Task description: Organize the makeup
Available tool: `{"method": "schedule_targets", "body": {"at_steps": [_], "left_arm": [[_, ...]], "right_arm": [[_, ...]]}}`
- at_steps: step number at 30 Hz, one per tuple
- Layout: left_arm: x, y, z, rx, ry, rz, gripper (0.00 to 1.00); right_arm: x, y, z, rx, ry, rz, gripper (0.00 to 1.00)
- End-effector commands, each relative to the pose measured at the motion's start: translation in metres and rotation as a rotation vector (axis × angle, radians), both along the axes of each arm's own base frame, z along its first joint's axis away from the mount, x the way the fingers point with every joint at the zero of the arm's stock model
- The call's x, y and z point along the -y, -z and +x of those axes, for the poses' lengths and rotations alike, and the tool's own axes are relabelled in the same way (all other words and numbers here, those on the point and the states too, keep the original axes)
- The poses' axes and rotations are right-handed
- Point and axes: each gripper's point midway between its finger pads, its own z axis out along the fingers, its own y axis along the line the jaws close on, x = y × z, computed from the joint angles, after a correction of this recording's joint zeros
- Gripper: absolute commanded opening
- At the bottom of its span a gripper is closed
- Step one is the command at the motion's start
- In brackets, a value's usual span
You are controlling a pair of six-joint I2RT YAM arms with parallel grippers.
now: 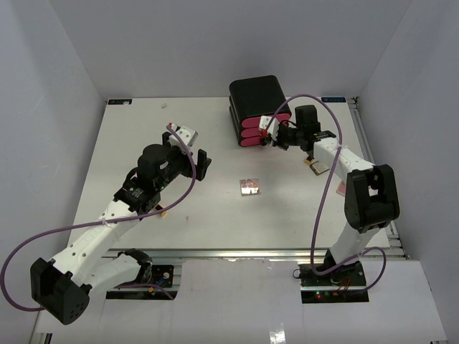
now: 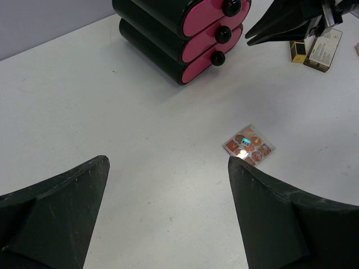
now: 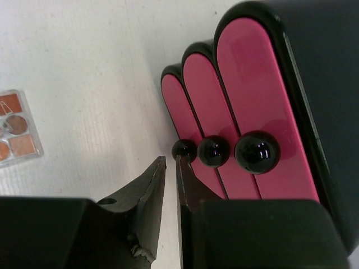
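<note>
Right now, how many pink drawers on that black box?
3, stacked in the black box: top drawer, middle drawer, bottom drawer. All look shut; none seems hidden.

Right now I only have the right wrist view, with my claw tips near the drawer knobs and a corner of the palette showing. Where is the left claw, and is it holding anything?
Observer: The left claw is open and empty, hovering over the table short of the eyeshadow palette.
Operator: Any makeup outside my view?
Observer: A black-and-gold lipstick tube and a tan flat case lie side by side next to the right arm.
Operator: Anything else?
Observer: A small pink item lies by that arm's elbow; it is too small to identify.
</note>
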Motion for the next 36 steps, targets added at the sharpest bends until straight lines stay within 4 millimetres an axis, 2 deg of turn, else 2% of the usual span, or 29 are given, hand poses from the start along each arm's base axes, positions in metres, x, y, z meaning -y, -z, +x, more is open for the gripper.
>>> {"method": "schedule_targets", "body": {"at_steps": [1,8,10,18,22,27,31,36], "left_arm": [[0.002,-0.009,-0.001,0.02,0.018,-0.024,0.98],[0.001,-0.008,0.0,0.019,0.012,-0.02,0.98],[0.002,-0.007,0.0,0.019,0.014,-0.02,0.98],[0.001,-0.005,0.001,0.015,0.008,-0.015,0.98],[0.0,-0.006,0.001,0.015,0.005,-0.014,0.98],[0.0,-0.006,0.001,0.018,0.003,-0.016,0.98],[0.001,-0.008,0.0,0.02,0.012,-0.022,0.98],[0.002,-0.007,-0.001,0.015,0.016,-0.021,0.98]], "right_arm": [[0.006,-0.01,0.024,0.062,0.036,-0.023,0.19],[0.008,-0.015,0.053,0.092,0.125,-0.003,0.23],[0.007,-0.024,0.061,0.117,0.144,0.018,0.24],[0.007,-0.037,0.073,0.135,0.195,0.057,0.29],[0.007,-0.035,0.068,0.123,0.197,0.07,0.32],[0.008,-0.032,0.043,0.058,0.191,0.115,0.33],[0.013,-0.042,0.021,-0.089,0.243,0.276,0.37],[0.028,-0.052,0.008,-0.239,0.384,0.515,0.5]]}}
